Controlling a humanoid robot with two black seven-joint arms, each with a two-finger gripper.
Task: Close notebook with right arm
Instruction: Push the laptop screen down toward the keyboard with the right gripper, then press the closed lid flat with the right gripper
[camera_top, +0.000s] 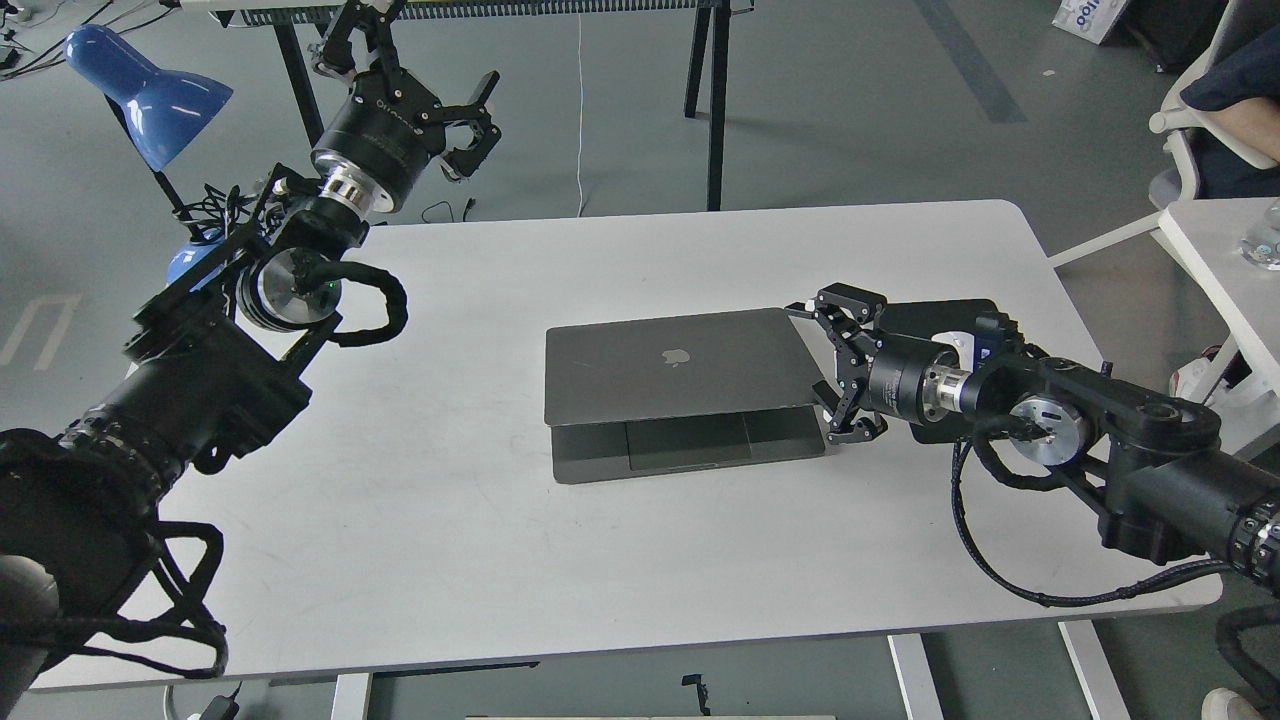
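Observation:
The notebook (680, 365) is a slim grey laptop in the middle of the white table (600, 560). Its lid, with a light grey apple logo, is tilted far down over the base; only the front strip with the trackpad (690, 443) still shows. My right gripper (832, 365) is open, fingers spread, right against the lid's right edge. The right arm (1100, 420) comes in low from the right. My left gripper (470, 125) is open and empty, held high beyond the table's far left corner, well away from the notebook.
A blue desk lamp (145, 85) stands at the far left corner beside my left arm. A black mouse pad (935, 318) lies under my right wrist. A dark table frame (700, 60) stands behind; a white table (1225, 270) and a chair are at the right.

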